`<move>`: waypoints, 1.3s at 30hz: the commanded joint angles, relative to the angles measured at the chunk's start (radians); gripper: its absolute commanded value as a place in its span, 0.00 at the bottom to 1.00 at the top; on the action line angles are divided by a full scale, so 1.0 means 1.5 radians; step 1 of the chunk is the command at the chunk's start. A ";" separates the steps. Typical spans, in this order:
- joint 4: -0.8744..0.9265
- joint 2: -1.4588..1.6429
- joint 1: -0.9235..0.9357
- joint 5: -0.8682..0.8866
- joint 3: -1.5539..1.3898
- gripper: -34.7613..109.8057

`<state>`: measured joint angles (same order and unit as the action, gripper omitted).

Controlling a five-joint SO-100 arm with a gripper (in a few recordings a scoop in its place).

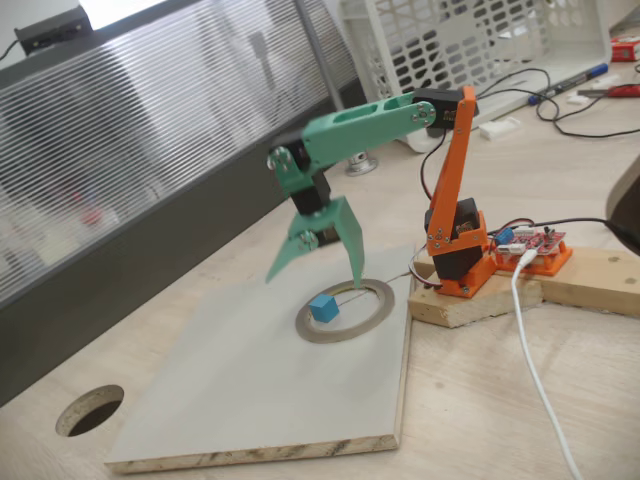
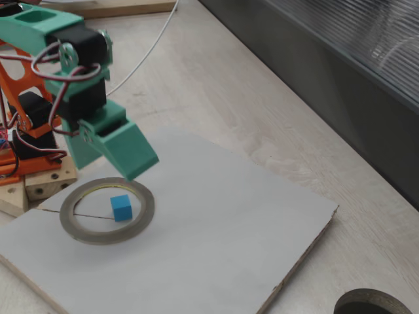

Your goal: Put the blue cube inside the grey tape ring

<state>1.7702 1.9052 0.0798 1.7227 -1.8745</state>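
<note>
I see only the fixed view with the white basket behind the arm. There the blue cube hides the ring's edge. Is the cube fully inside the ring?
Observer: Yes. In the other view the blue cube has bare board between it and the grey tape ring all round.
Operator: Is the gripper straight above the cube?
Observer: No. The gripper hangs over the ring's upper rim in that picture; the cube is uncovered.

Round tabletop hole (image 2: 374, 303) cut off by bottom edge.
</note>
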 commanded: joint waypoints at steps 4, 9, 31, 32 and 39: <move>0.171 -0.123 0.014 0.004 0.283 0.86; 0.163 -0.137 0.015 0.005 0.319 0.81; 0.155 -0.135 0.015 0.008 0.324 0.30; 0.155 -0.135 0.015 0.004 0.325 0.24; 0.161 -0.135 0.009 0.009 0.317 0.26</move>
<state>1.9896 1.6690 0.0813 1.7211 -1.4082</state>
